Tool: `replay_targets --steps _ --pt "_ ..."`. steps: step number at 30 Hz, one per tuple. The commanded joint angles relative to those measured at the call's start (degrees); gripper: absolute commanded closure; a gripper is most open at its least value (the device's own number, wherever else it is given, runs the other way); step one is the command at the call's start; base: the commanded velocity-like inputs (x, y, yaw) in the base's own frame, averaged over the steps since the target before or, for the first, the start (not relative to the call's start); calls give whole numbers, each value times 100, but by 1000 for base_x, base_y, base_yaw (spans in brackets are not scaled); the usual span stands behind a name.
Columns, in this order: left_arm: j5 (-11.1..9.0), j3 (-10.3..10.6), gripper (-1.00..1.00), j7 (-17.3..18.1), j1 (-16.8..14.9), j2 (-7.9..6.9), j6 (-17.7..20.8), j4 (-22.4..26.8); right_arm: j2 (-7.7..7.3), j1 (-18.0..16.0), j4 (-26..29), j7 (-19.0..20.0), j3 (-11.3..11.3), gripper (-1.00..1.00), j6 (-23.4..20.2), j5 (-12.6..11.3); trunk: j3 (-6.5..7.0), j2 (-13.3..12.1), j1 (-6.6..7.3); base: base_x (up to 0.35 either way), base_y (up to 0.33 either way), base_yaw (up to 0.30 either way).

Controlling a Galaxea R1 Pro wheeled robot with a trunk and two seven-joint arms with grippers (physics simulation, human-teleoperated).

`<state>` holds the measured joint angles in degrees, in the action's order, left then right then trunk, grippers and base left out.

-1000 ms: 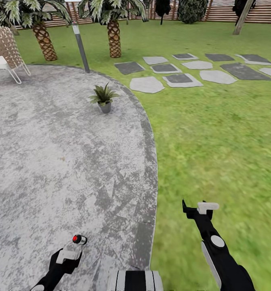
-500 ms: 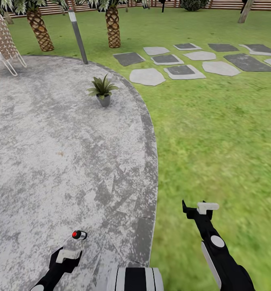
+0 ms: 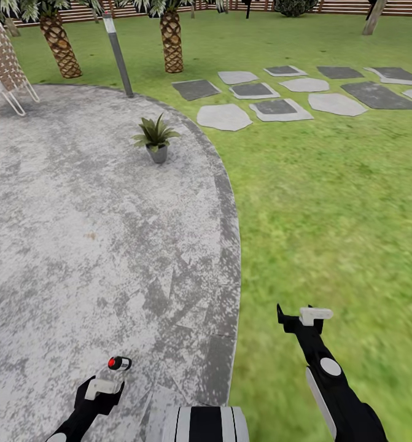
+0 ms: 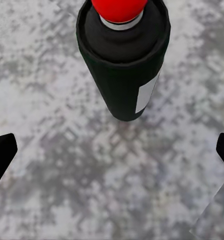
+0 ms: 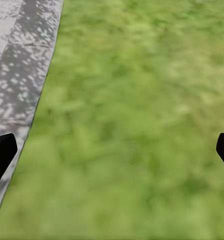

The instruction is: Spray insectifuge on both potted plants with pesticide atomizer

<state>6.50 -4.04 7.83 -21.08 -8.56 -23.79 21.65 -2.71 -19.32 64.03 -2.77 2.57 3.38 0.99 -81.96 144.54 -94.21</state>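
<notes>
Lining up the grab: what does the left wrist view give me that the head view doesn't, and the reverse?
Left wrist view: the atomizer's dark body and white label, and the left gripper's fingertips spread wide, short of the bottle. Head view: one potted plant farther along the patio, the lawn, the right gripper open over grass. Both: the bottle's red top, standing on the patio ahead of the left gripper.

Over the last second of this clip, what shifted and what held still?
The camera tipped down early, so the whole scene shifted. The left gripper stayed just short of the pesticide atomizer, which stands free on the patio. The right gripper and the potted plant stayed put.
</notes>
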Motion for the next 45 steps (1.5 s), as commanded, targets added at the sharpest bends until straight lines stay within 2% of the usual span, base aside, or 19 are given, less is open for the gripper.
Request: replay_targets --steps 1,13,45 --pt "56 -44 -100 25 -4 4 -21 -3 -2 -2 -3 -22 -7 -100 14 10 -3 1 1 23 0 0" --pt "45 -43 -100 25 -2 4 -21 2 -2 -2 -4 -22 -5 -100 14 15 -3 1 1 123 0 0" --pt "45 -35 -100 25 -1 4 -22 3 -2 -2 4 -30 -10 -100 14 2 -3 1 1 2 0 0"
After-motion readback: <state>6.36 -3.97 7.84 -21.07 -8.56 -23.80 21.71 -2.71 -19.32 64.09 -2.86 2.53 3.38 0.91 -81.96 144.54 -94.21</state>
